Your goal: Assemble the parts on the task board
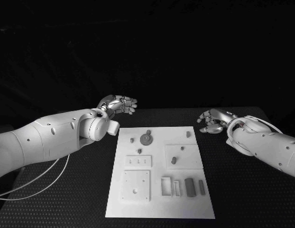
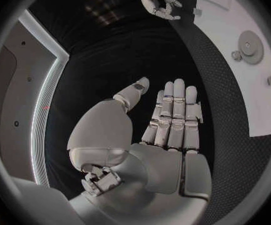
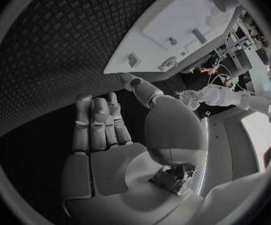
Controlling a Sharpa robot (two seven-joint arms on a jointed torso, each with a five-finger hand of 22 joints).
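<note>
Table: black table (image 1: 65,209), board (image 1: 160,209) at its centre
Hands: my left hand (image 1: 119,104) and right hand (image 1: 216,120) flank it, fingers spread, holding nothing
Progress: parts (image 1: 190,186) lie loose; assembly seemingly unstarted

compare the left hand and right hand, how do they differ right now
The left hand is off the task board's far-left corner; the right hand is off its far-right corner. In the head view the left hand sits farther back on the table than the right hand, which is nearer the board's edge. In their own wrist views the left hand and right hand look alike: both hold nothing, fingers extended and open, clear of the board.
</note>
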